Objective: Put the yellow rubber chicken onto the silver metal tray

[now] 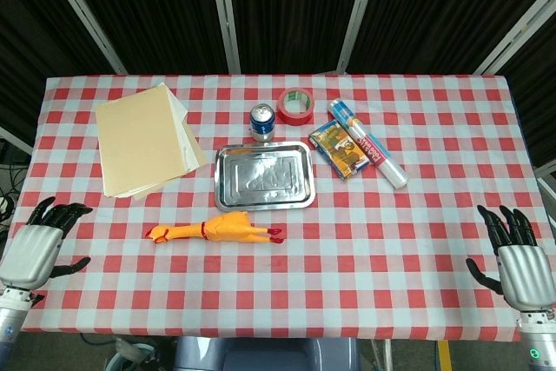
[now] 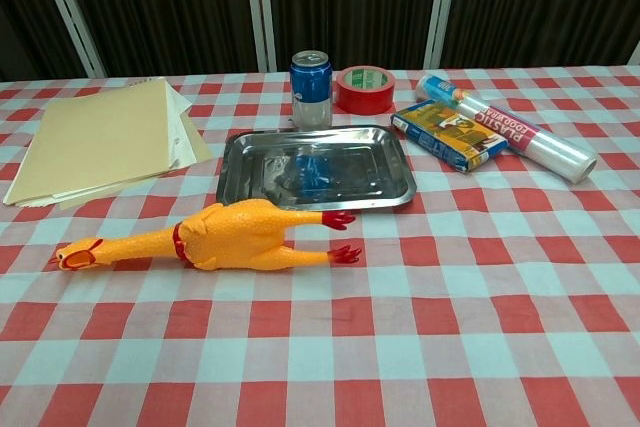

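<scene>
So the chicken (image 1: 215,231) is just lying on its side on the checkered table (image 1: 365,232), head pointing left and red feet pointing right, right in front of the tray (image 1: 264,176) on the near side, close to its edge but not on it. Tray's got nothing in it, just reflections. Behind the tray there's a blue can (image 1: 262,121) and a roll of red tape (image 1: 295,105), and off to the right a blue-and-orange box (image 1: 340,149) with a roll of plastic wrap (image 1: 367,144) lying beside it. Stack of tan folders (image 1: 143,139) sits far left. Both hands are way out at the near corners, nowhere near the chicken: left hand (image 1: 36,248) at the left edge, fingers spread and holding nothing, right hand (image 1: 517,262) at the right edge, same deal, fingers apart and empty.
</scene>
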{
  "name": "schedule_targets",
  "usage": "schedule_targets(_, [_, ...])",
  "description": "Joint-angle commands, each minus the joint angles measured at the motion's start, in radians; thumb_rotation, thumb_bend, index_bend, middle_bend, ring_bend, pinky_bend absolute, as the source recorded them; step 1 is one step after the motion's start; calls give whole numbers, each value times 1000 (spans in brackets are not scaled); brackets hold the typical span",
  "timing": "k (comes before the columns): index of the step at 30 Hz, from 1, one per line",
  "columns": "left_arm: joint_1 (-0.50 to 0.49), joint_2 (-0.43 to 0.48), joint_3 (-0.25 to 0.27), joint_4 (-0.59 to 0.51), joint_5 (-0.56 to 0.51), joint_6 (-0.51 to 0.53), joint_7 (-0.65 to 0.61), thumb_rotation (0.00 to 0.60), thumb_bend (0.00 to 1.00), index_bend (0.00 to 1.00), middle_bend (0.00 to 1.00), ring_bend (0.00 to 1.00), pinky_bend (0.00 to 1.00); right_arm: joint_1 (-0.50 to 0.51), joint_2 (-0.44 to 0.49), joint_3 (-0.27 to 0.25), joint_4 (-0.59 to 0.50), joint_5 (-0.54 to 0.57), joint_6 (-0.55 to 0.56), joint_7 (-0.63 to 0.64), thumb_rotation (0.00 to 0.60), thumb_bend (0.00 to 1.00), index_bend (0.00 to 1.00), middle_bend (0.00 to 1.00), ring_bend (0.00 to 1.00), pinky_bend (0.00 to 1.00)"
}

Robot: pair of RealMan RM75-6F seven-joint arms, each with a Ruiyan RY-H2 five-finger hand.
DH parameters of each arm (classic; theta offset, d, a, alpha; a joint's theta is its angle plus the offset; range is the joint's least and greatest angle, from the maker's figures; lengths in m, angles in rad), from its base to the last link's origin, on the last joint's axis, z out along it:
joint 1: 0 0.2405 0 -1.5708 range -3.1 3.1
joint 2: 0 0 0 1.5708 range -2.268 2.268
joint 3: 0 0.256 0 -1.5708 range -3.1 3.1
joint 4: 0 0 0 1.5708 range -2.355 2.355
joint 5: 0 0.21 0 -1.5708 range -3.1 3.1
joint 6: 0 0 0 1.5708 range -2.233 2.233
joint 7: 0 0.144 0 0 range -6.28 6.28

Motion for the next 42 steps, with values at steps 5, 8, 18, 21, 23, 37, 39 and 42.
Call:
schedule_targets(5, [-135, -23, -39, -88, -21, -172, 45, 600, 117, 237, 234, 224, 90, -5, -4, -7, 0, -4, 4, 5, 600, 294, 0, 167, 40, 52])
schedule_targets(8, [-211, -69, -71, -102, -74, -265, 113, 600, 125, 250, 243, 231, 95, -8, -4, -10, 1, -6, 5, 8, 600, 294, 0, 167, 40, 52])
schedule_targets(18, [-344, -241, -112, -70, -275, -400, 272, 600, 129, 272, 260, 256, 197, -19, -5, -16, 9, 1, 9, 25, 600, 294, 0, 167, 40, 52])
schedule_targets(21, [-358, -278, -114, -62, -331, -393, 323, 600, 128, 273, 260, 256, 211, -23, -4, -16, 11, 4, 11, 28, 600, 294, 0, 167, 40, 53])
schedule_targets(23, [-365, -298, -112, -57, -370, -383, 354, 600, 128, 273, 260, 256, 211, -26, -4, -17, 13, 5, 13, 32, 600, 294, 0, 167, 40, 53])
schedule_targets(37, [-381, -405, -91, 0, -542, -325, 408, 600, 127, 272, 281, 280, 212, -24, -6, -22, 16, 7, -3, 49, 600, 294, 0, 167, 40, 53])
schedule_targets(39, [-386, -420, -92, 10, -561, -325, 406, 600, 128, 273, 284, 284, 223, -23, -7, -21, 15, 6, -4, 47, 600, 294, 0, 167, 40, 53])
schedule_targets(42, [-404, -449, -102, 25, -609, -340, 398, 600, 133, 273, 290, 292, 239, -24, -7, -22, 15, 11, -9, 47, 600, 294, 0, 167, 40, 53])
